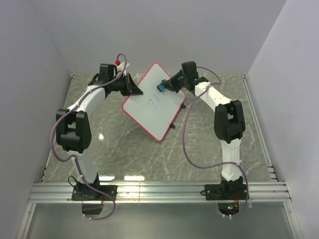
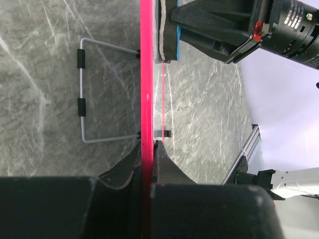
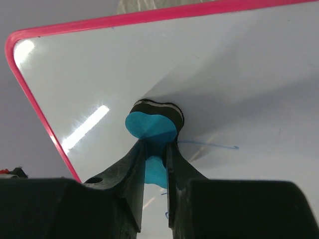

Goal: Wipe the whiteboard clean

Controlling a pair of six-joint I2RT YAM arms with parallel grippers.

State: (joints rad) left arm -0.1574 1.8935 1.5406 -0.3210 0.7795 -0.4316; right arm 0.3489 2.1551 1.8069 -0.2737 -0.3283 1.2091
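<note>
On your left, the left gripper (image 2: 148, 145) is pinching the whiteboard (image 1: 149, 117) by its red rim, with its jaws pressed together on the edge. The board is hanging tilted above the table (image 1: 209, 144), reaching away from those fingers toward the other arm. You are handling a thin, stiff, light panel with a glossy face. I judge it is likely to pivot or slip in a one-edge grip once wiping pushes on it, so the rim, seated deep between the pads, is the place to hold. A wire stand (image 2: 82, 104) is sticking out beyond the fingertips, on the side away from the eraser. On the right, the right gripper (image 3: 155, 149) is squeezing the blue eraser (image 3: 151, 128) and pressing its pad flat against the board's face just ahead of its fingers. Blue scribbles (image 1: 155, 102) are showing beside it. The left wrist is giving you the board only edge-on, and the right wrist is cutting off most of the writing, so the amount of ink is hard to tell.
</note>
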